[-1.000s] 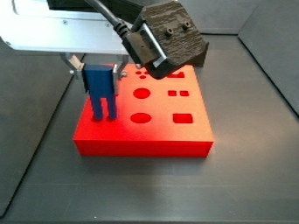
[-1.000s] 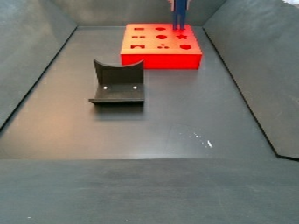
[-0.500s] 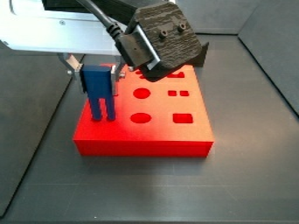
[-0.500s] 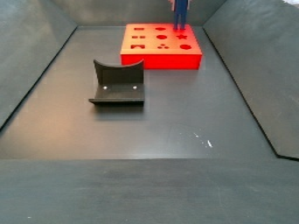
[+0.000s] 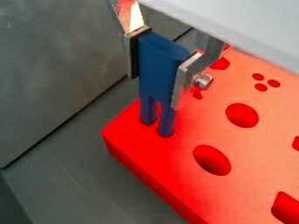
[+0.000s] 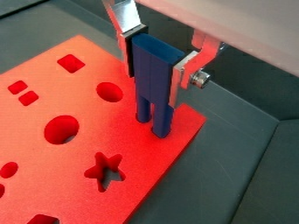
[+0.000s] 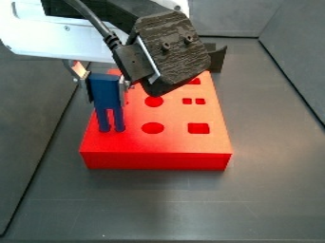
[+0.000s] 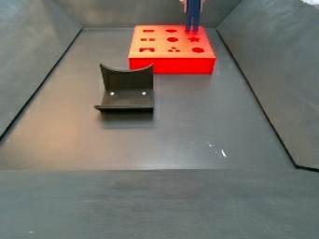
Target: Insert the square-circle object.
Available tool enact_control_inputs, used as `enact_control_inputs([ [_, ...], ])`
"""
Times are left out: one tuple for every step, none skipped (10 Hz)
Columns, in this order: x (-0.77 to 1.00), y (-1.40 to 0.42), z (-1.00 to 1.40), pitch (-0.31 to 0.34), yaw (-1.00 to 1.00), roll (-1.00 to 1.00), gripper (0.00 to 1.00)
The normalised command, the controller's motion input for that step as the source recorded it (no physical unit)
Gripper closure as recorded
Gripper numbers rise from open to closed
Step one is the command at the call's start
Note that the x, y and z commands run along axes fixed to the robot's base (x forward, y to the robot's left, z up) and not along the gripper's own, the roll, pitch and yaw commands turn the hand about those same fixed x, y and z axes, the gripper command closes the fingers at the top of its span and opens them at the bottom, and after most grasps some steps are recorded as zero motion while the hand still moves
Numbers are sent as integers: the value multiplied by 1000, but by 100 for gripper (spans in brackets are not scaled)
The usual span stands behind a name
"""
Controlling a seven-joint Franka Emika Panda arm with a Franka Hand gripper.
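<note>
The jaws are clenched on the block body of the square-circle object [image 5: 156, 77], so the gripper [image 6: 160, 63] keeps it upright with legs down over a corner of the red board [image 6: 70, 122]. That pose suits a straight push (whether the legs have entered their holes is hidden); the dark curved block [image 8: 126, 90] sits well apart on the floor.

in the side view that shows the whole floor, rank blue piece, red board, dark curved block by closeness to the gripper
1. Blue piece: held upright in the gripper, at the far edge of the view.
2. Red board: directly beneath the piece's legs.
3. Dark curved block: alone on the floor, well nearer the camera.
</note>
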Motion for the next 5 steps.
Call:
enact_control_inputs([
  [49, -66, -606, -121, -14, 84, 100],
  [91, -114, -754, -123, 0, 220, 100],
  [143, -109, -774, -89, 0, 234, 100],
  [100, -31, -831, -84, 31, 189, 100],
  [0, 0, -786, -80, 186, 186, 100],
])
